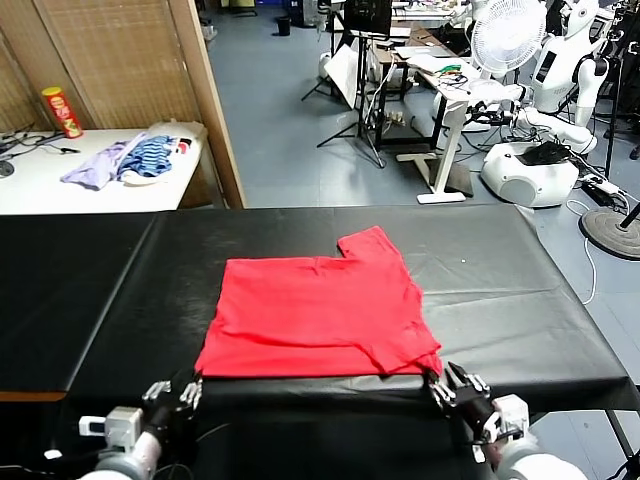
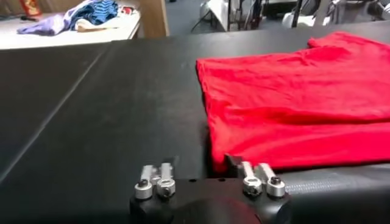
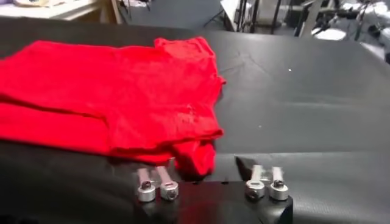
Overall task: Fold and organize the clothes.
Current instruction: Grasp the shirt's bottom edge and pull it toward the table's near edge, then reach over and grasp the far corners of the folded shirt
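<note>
Both my end effectors sit spread wide, holding nothing: left end effector [image 1: 175, 395] and right end effector [image 1: 458, 388] at the red T-shirt's [image 1: 318, 315] near corners. Shirt folded flat, mid black worktop [image 1: 520, 290]. Beyond: fan [image 1: 507, 35], white side table [image 1: 40, 185], red can [image 1: 62, 111], label unreadable.

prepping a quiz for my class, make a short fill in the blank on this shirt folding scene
1. The red T-shirt lies on a ____ table cover.
2. Both the left gripper and the right gripper have their jaws ____.
3. One sleeve sticks out at the shirt's ____ edge.

Missing words: black; open; far
</note>
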Controlling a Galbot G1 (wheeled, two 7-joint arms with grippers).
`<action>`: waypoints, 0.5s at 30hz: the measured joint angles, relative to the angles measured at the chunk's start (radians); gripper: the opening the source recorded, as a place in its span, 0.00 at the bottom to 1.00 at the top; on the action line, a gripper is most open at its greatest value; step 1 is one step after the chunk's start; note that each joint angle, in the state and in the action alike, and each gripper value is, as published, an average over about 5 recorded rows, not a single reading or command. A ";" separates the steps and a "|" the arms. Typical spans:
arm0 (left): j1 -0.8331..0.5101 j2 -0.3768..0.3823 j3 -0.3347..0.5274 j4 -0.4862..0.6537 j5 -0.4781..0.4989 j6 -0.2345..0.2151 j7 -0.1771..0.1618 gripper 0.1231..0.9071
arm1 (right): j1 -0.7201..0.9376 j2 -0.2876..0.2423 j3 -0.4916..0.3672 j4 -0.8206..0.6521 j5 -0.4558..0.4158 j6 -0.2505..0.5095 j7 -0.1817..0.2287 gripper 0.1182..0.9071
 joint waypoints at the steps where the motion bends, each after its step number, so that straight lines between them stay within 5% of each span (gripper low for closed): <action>1: -0.019 0.008 -0.005 -0.001 -0.027 0.007 -0.004 0.84 | 0.048 -0.001 -0.012 -0.030 -0.004 0.007 0.002 0.86; 8: -0.291 0.070 0.028 0.102 -0.200 0.039 -0.025 0.86 | 0.437 0.037 -0.186 -0.342 -0.064 0.031 0.003 0.86; 15: -0.667 0.063 0.195 0.406 -0.231 0.052 -0.015 0.86 | 0.757 0.118 -0.364 -0.671 -0.071 0.020 0.000 0.86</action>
